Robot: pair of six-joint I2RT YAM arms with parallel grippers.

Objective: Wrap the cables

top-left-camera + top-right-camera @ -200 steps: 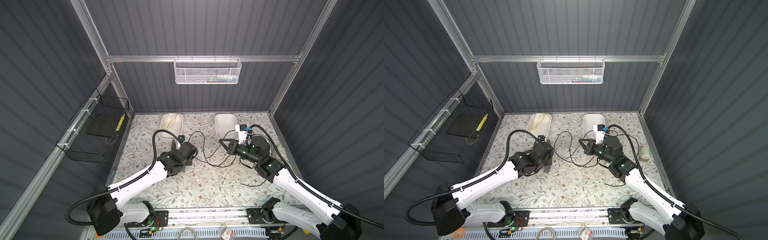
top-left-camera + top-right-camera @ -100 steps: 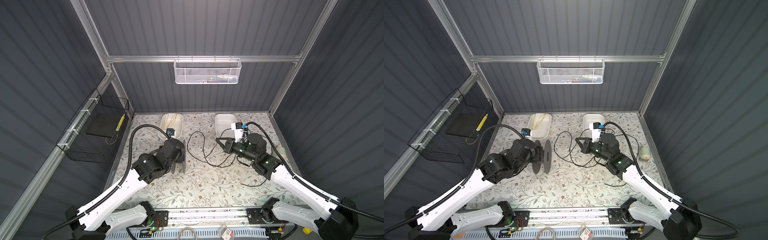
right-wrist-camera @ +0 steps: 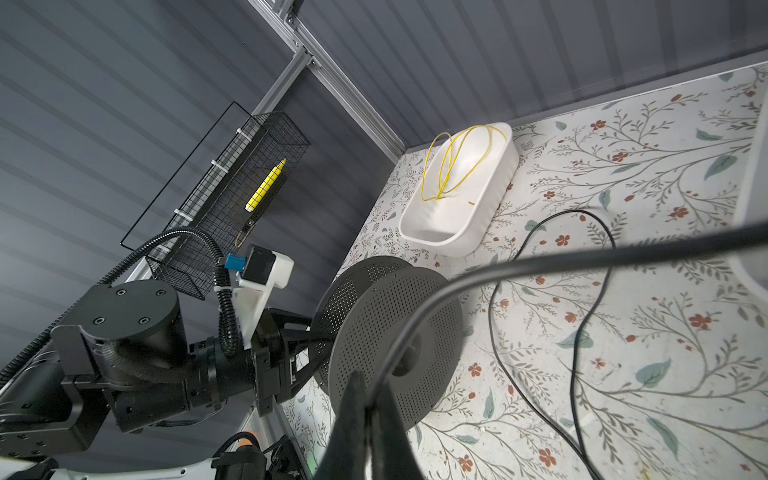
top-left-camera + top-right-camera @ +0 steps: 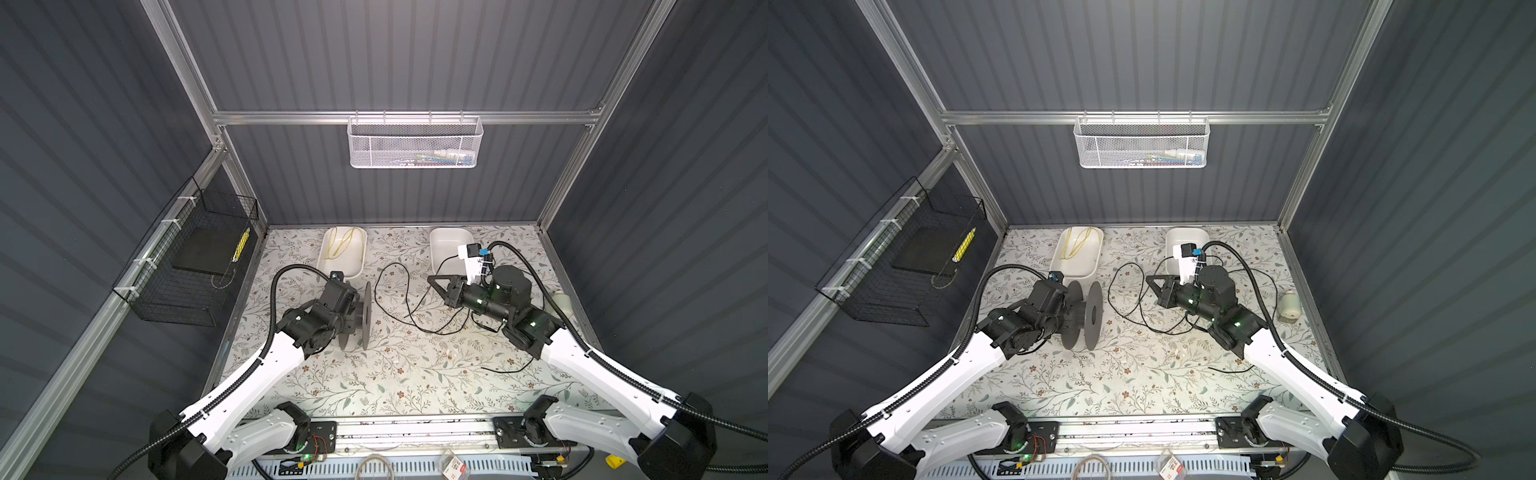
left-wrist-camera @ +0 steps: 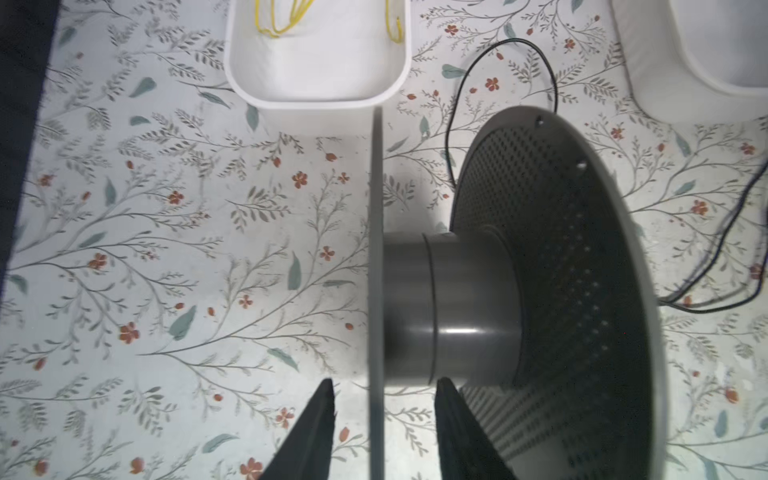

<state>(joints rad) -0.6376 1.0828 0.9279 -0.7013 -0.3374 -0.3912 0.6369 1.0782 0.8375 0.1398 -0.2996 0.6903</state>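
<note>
1. A wire basket hangs on the left wall. The right wrist view shows the yellow marker in it most plainly.
2. The left arm reaches to the spool, which stands on its rims on the surface. Both top views hide the left jaws behind the wrist. The left wrist view shows them spread, one on each side of the near flange, with a gap on both sides.
3. Behind the spool sits a tray holding a yellow cord.
4. The cable lies in loose loops on the surface between the spool and the right arm. In the left wrist view one loop passes behind the far flange. A loose end lies nearer the front, beside the right arm.
5. A second tray sits behind the right wrist.
6. The right jaws are pressed together, pinching the cable. The right wrist view shows it leaving the tips as a thick blurred band. The top views show only a closed point aimed at the spool.
7. A small white pot by the right edge shows whole in a top view. Where the hose crosses it, only part of it shows.
</note>
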